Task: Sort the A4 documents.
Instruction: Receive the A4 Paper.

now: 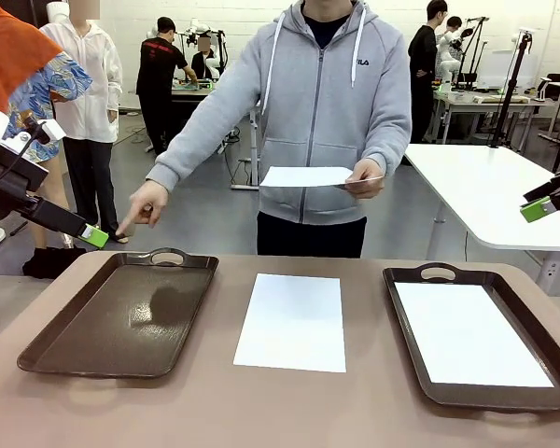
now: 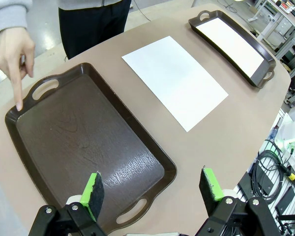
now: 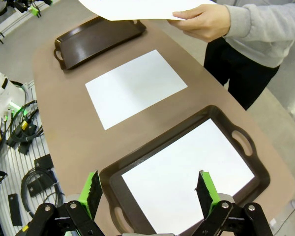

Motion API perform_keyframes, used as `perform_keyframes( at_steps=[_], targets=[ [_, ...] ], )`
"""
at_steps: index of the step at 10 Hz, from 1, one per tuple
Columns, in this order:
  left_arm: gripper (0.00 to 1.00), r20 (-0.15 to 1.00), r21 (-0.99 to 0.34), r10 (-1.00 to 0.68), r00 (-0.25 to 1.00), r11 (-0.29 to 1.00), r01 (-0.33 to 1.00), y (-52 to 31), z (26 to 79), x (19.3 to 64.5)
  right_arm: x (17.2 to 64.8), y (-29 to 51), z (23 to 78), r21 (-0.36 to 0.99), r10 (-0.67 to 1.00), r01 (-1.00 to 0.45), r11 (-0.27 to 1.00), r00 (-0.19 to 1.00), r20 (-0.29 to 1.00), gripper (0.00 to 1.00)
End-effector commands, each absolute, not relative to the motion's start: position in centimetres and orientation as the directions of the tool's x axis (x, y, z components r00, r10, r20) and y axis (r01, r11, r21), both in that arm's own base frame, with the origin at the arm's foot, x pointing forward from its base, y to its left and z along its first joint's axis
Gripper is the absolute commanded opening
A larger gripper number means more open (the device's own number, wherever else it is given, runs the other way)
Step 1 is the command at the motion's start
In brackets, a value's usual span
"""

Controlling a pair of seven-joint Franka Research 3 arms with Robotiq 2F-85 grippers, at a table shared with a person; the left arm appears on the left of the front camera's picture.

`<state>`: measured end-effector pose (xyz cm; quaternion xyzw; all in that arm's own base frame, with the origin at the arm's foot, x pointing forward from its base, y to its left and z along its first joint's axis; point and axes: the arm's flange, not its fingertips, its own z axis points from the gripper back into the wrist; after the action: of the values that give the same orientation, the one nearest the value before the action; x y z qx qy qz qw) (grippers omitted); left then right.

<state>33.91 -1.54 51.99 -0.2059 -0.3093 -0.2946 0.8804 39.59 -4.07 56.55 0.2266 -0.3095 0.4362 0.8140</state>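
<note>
Our left gripper (image 2: 153,186) sits closest to its camera, green pads (image 2: 94,191) spread wide with nothing between them. It hangs above the near handle end of the empty tray (image 2: 88,142) and the brown table (image 2: 226,142) beside it. Our right gripper (image 3: 148,188) is spread just as wide and also grips nothing. It hovers over the near end of the filled tray (image 3: 110,184), where one white sheet (image 3: 187,172) lies flat and covers most of the floor. From the front we see both grippers raised off the table at the picture's sides, apart from the trays. Between the two trays a middle sheet (image 1: 292,322) lies flat on the bare table, touching neither tray, its long sides running away from us. Across the table a person in a grey hooded top holds a third sheet (image 1: 306,175) roughly level, pinched at one edge in one hand (image 1: 366,177). The person's pointing hand (image 1: 147,203) aims its index finger down at the far handle end of the empty tray. We cannot tell whether the fingertip touches the rim.
</note>
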Motion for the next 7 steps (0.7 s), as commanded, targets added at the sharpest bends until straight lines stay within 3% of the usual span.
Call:
perform_keyframes(
  at_steps=[1,7],
  targets=[
    [1.00,0.671,-0.187,-0.394,0.629,0.730,0.657,-1.41,51.86,33.98,39.58,-4.07,56.52,0.101,0.568,-0.849,0.519,0.431,0.701,1.00],
    [1.00,0.671,-0.187,-0.394,0.629,0.730,0.657,-1.41,51.86,33.98,39.58,-4.07,56.52,0.101,0.568,-0.849,0.519,0.431,0.701,1.00]
  ],
)
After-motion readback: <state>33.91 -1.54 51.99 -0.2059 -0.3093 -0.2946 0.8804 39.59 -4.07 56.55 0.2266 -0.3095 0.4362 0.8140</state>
